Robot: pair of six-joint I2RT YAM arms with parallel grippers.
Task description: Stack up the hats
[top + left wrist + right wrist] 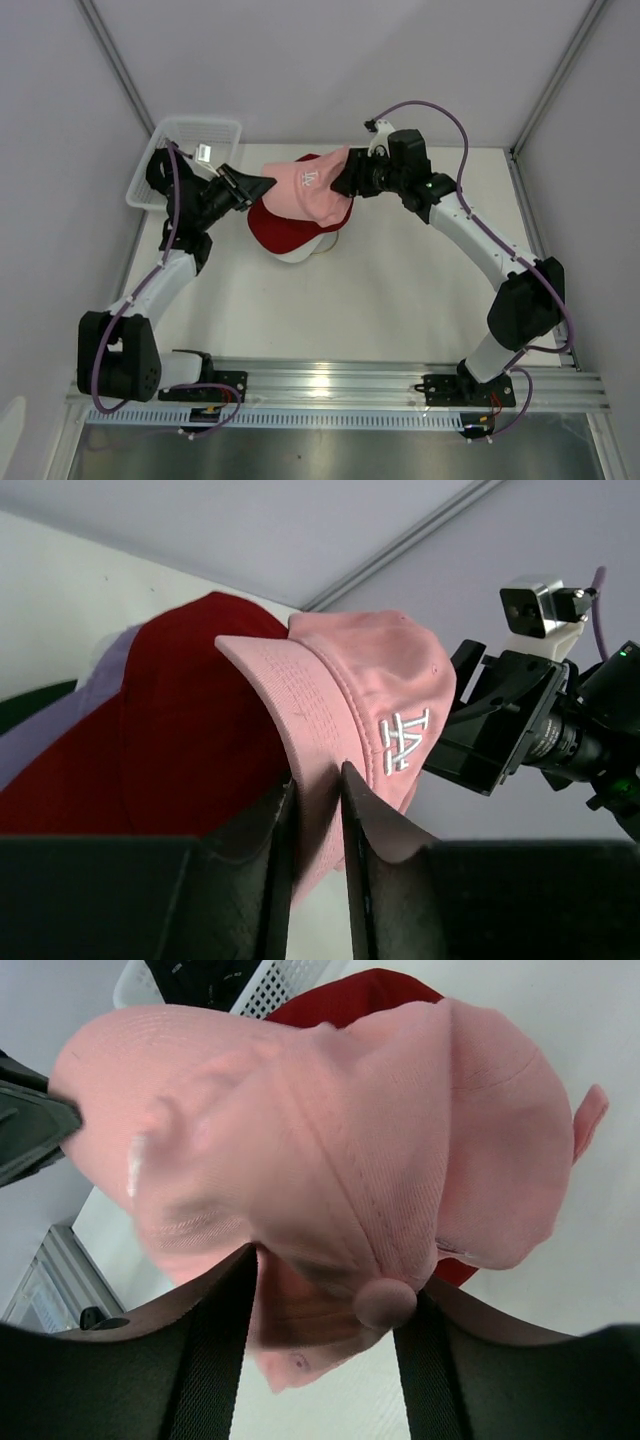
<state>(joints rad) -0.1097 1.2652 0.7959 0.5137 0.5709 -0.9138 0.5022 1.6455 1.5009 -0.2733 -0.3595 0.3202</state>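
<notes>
Pink fabric baseball cap [310, 188] half hides red cap [280, 228].
Left tool [262, 186] pinches the pink one at 9 o'clock, right tool [345, 180] at 3.

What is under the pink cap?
Under the pink cap is a red cap, topping a pile. Below it only the edges of a pale, a lavender and a dark green cap show; the rest of the pile is covered.

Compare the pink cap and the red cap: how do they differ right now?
The pink cap is gripped by the left gripper and right gripper; the red cap sits ungripped beneath it. The pink cap shows a white logo; the red cap shows none. Both are fabric caps.
</notes>
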